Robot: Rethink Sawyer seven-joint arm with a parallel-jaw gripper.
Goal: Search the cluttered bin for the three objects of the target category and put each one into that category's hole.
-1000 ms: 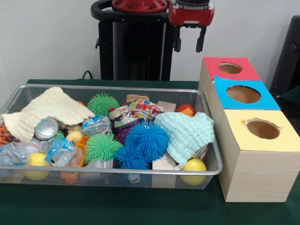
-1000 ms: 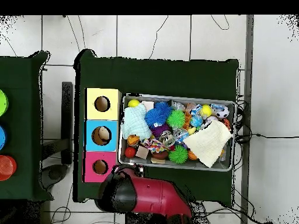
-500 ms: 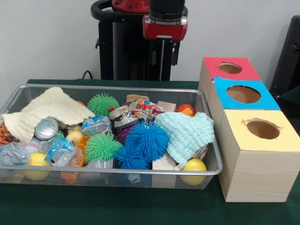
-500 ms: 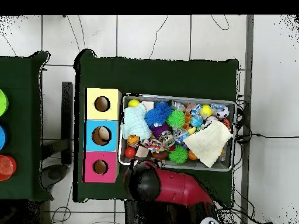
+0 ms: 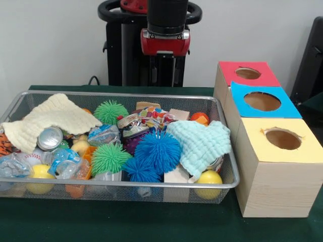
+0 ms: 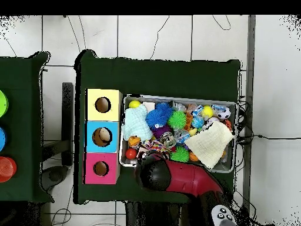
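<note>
Red and black arm's pincer (image 5: 165, 75) hangs over the far rim of the shallow silver wire-mesh bin (image 5: 228, 182); it shows dark against the black pedestal (image 5: 131, 55), so I cannot tell whether it is open or closed.

In the front view the bin lies below the pincer and nearer the camera, heaped with clutter. A blue spiky rubber ball (image 5: 157, 150) sits almost straight below the pincer, and a pale mint knitted cloth (image 5: 201, 143) lies below it toward the picture's right. A cream knitted cloth (image 5: 48, 121) lies well off toward the picture's left. The small orange plush toy with black tiger stripes (image 5: 4, 143) lies at the bin's end farthest from the pincer, partly cut off by the picture's edge. The round hole (image 5: 248, 73) in the red card top of the pale wooden box (image 5: 220, 88) is toward the picture's right at about the pincer's height, outside the bin. From overhead the arm's black head (image 6: 154, 175) covers the pincer.
</note>
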